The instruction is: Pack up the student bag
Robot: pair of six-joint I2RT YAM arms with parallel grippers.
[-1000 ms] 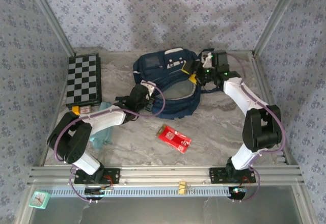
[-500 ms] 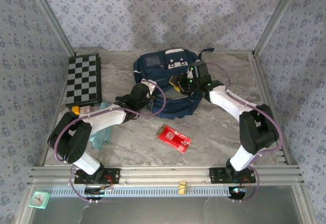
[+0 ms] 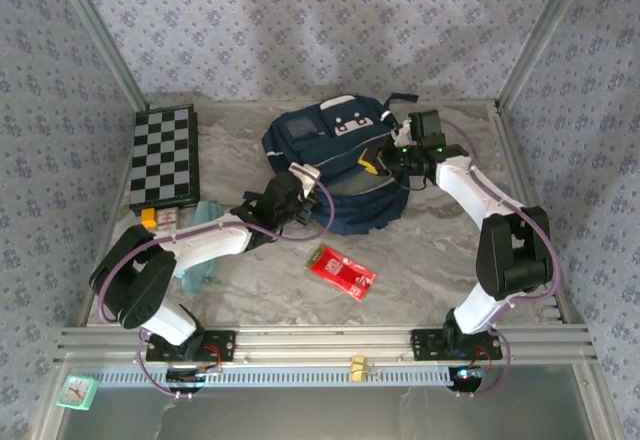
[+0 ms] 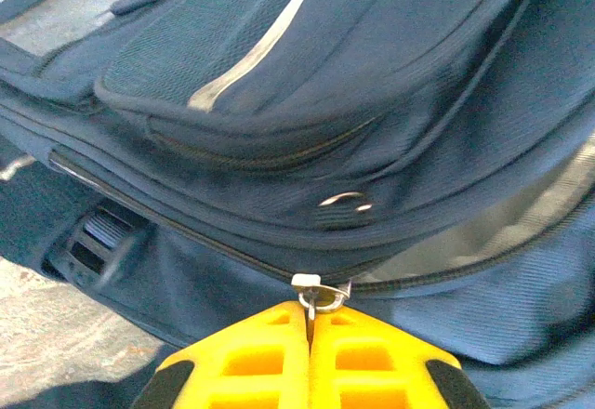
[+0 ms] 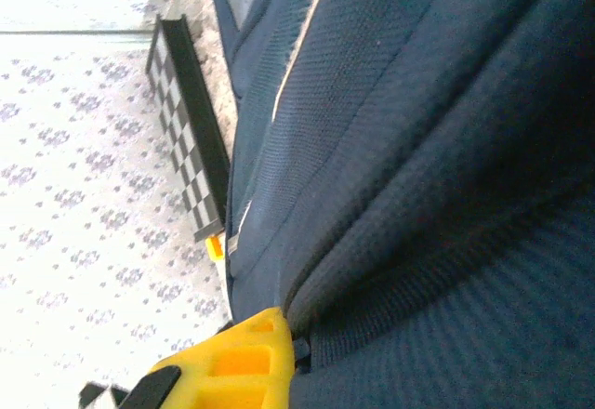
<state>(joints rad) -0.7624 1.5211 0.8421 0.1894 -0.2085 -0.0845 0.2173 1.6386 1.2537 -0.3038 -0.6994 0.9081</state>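
My right gripper [image 3: 380, 163] has swung back to the right side of the backpack [image 3: 320, 135] and closed.
Its jaws pinch the fabric there, and my left gripper [image 4: 309, 321] is clamped on a zipper pull [image 4: 316, 288]. The backpack lies mid-table toward the back, right of the chessboard [image 3: 165, 155].

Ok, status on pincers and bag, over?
Left pincer shut on zipper pull. Right pincer shut on student bag edge. Red packet beside bag, not touching.

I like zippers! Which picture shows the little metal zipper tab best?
The left wrist picture. The zipper tab is close and sharp there, pinched between the yellow fingers. From the top, the backpack is small and the tab too tiny to find. The right wrist picture gives the backpack's blue fabric up close.
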